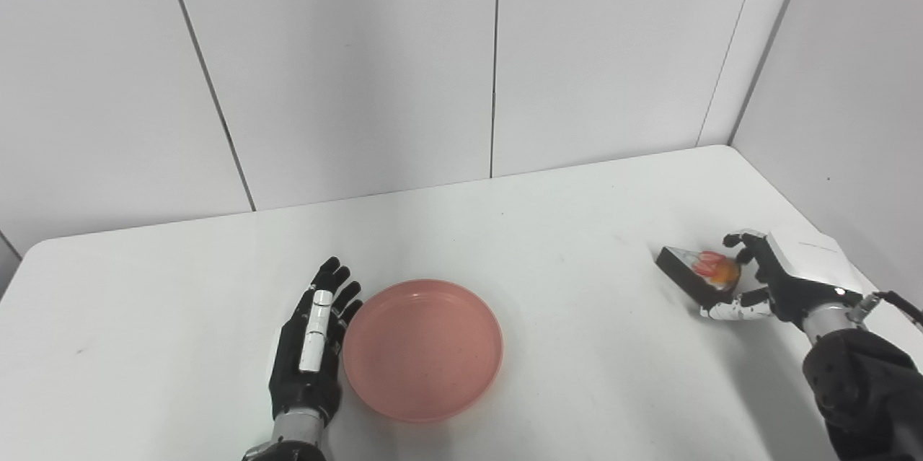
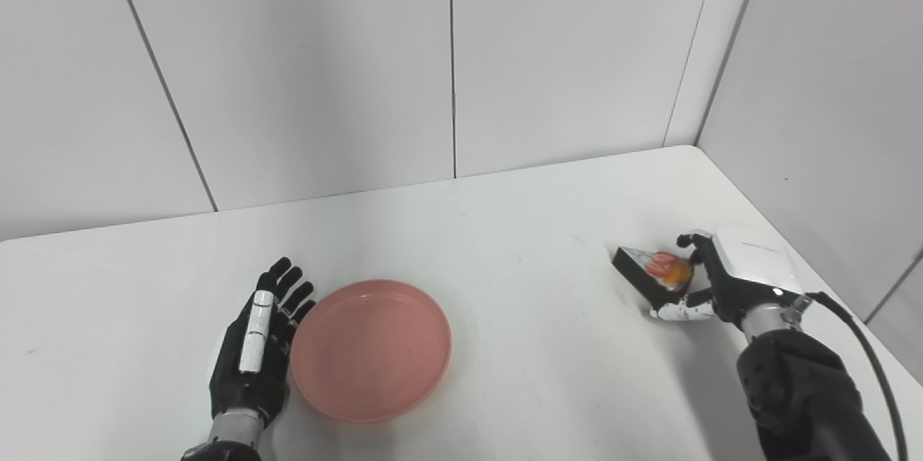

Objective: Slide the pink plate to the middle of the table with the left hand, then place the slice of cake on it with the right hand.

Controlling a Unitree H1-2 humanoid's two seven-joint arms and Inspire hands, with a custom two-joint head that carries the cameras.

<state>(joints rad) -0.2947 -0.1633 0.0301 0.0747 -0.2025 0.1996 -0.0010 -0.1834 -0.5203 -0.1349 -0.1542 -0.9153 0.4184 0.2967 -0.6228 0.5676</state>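
Observation:
The pink plate (image 1: 422, 349) lies flat on the white table (image 1: 562, 230), left of the middle and near the front. My left hand (image 1: 311, 345) is open, fingers straight, resting against the plate's left rim. The slice of cake (image 1: 698, 272), a dark wedge with red and orange fruit on top, sits at the right side of the table. My right hand (image 1: 775, 277) is partly open around the cake, fingers behind it and thumb in front. The cake looks to be resting on the table.
White wall panels stand behind the table and along its right edge. The table's rounded far right corner (image 1: 728, 151) is close to the right wall. Bare tabletop lies between the plate and the cake.

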